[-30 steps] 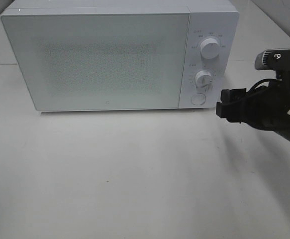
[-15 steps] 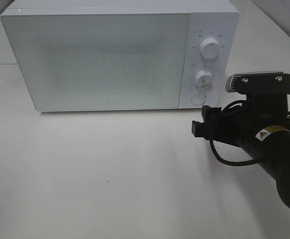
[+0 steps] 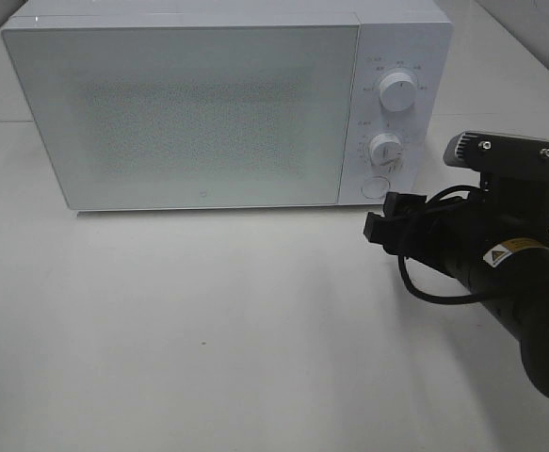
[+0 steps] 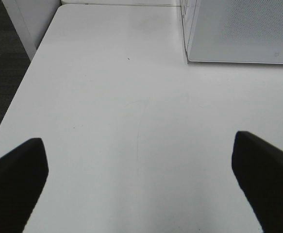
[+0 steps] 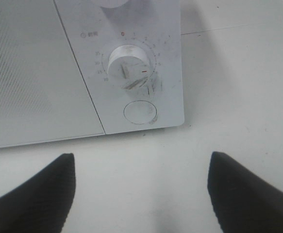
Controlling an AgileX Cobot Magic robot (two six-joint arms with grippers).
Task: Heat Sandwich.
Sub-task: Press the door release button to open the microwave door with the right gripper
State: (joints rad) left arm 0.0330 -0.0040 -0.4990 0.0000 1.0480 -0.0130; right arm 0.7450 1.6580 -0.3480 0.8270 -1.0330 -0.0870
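**A:** At the control-panel end of the white box-shaped microwave, what do we have?

**B:** Our right claw, with its black fingers apart and gripping nothing. It is near the round white button under the lower dial.

**A:** And our left claw?

**B:** Spread wide above the white surface, with nothing between its fingers.

**A:** Where is the sandwich?

**B:** We cannot see it in any view. The microwave's door is shut.

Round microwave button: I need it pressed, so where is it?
In the exterior high view, the round button sits at the front lower-right corner of the microwave, under the lower dial, near the right claw.
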